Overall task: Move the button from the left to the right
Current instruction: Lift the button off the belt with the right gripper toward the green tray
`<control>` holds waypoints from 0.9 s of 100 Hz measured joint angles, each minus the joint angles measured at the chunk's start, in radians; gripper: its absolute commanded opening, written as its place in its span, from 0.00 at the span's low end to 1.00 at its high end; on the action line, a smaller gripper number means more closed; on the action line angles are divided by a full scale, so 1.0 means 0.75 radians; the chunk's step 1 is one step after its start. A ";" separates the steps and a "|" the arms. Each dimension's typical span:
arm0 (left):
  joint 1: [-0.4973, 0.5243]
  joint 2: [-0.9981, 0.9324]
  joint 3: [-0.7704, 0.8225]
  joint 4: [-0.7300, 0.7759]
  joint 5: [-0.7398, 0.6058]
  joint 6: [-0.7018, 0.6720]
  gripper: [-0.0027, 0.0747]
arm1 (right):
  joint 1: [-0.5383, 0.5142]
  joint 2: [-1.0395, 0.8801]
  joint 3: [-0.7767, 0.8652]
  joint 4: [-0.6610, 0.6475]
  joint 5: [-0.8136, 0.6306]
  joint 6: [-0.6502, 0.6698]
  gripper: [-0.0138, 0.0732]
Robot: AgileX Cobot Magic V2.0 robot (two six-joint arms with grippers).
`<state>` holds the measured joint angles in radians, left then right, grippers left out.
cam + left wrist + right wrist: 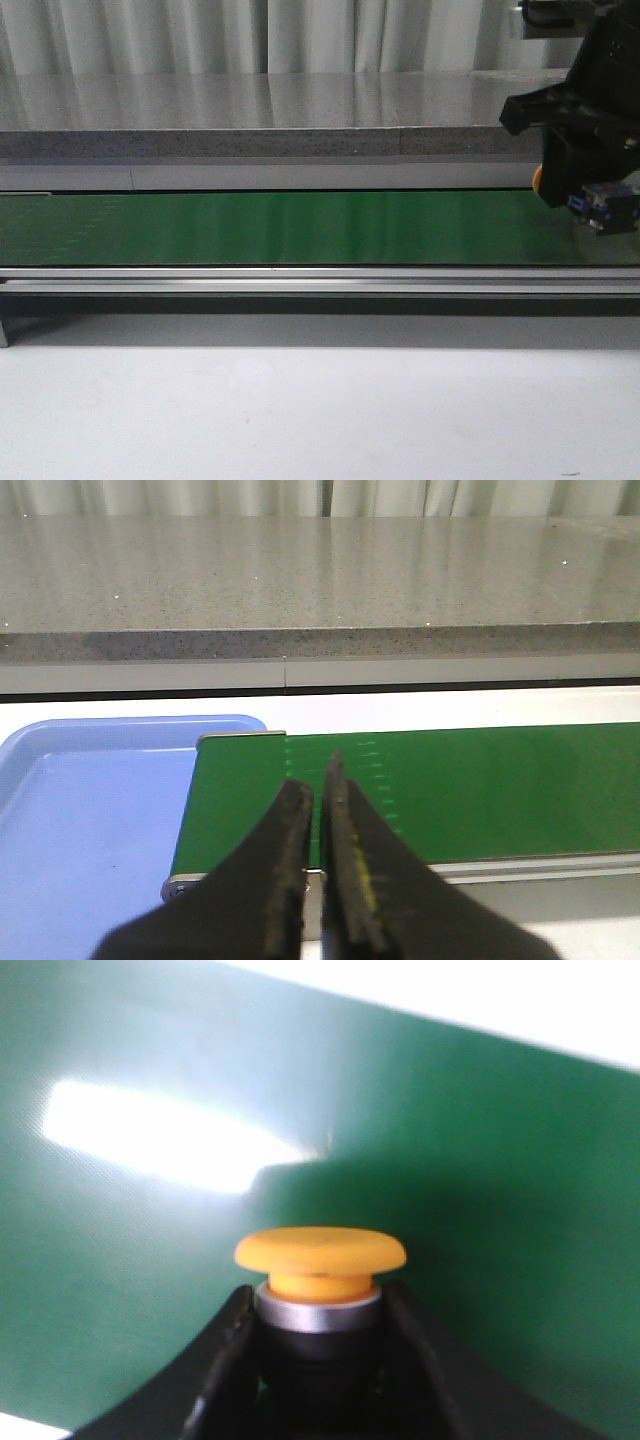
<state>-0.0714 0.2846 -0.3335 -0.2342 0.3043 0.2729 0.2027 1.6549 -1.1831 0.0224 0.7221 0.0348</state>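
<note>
My right gripper (318,1305) is shut on the button (320,1252), its black fingers on either side of the dark body under the silver collar and the yellow-orange cap. It holds the button over the green conveyor belt (480,1160). In the front view the right gripper (578,185) is at the far right over the belt (280,228), with a sliver of the orange cap (538,180) at its left edge and a blue marking (603,207) at its lower right. My left gripper (318,785) is shut and empty, in front of the belt's left end (450,790).
A light blue tray (90,810) lies just past the belt's left end. A grey stone-like counter (260,115) runs behind the belt, with curtains behind it. A metal rail (300,280) edges the belt's front, with white tabletop (300,410) before it.
</note>
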 measured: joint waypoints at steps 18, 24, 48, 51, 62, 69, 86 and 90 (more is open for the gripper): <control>0.000 0.000 0.000 0.000 0.000 0.000 0.04 | -0.053 -0.021 -0.104 -0.086 0.049 0.000 0.38; 0.000 0.000 0.000 0.000 0.000 0.000 0.04 | -0.096 -0.024 -0.133 -0.127 0.062 0.000 0.38; 0.000 0.000 0.000 0.000 0.000 0.000 0.04 | -0.327 -0.027 -0.161 -0.252 0.068 0.000 0.38; 0.000 0.000 0.000 0.000 0.000 0.000 0.04 | -0.368 -0.027 -0.161 -0.258 0.062 0.000 0.38; 0.000 0.000 0.000 0.000 0.000 0.000 0.04 | -0.491 -0.027 -0.161 -0.264 0.025 0.000 0.38; 0.000 0.000 0.000 0.000 0.000 0.000 0.04 | -0.565 -0.027 -0.161 -0.270 -0.010 0.000 0.38; 0.000 0.000 0.000 0.000 0.000 0.000 0.04 | -0.691 -0.004 -0.162 -0.289 -0.099 0.000 0.38; 0.000 0.000 0.000 0.000 0.000 0.000 0.04 | -0.706 0.016 -0.162 -0.292 -0.111 0.000 0.38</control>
<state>-0.0714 0.2846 -0.3335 -0.2342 0.3043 0.2729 -0.3271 1.6667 -1.3042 -0.1968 0.6390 0.0348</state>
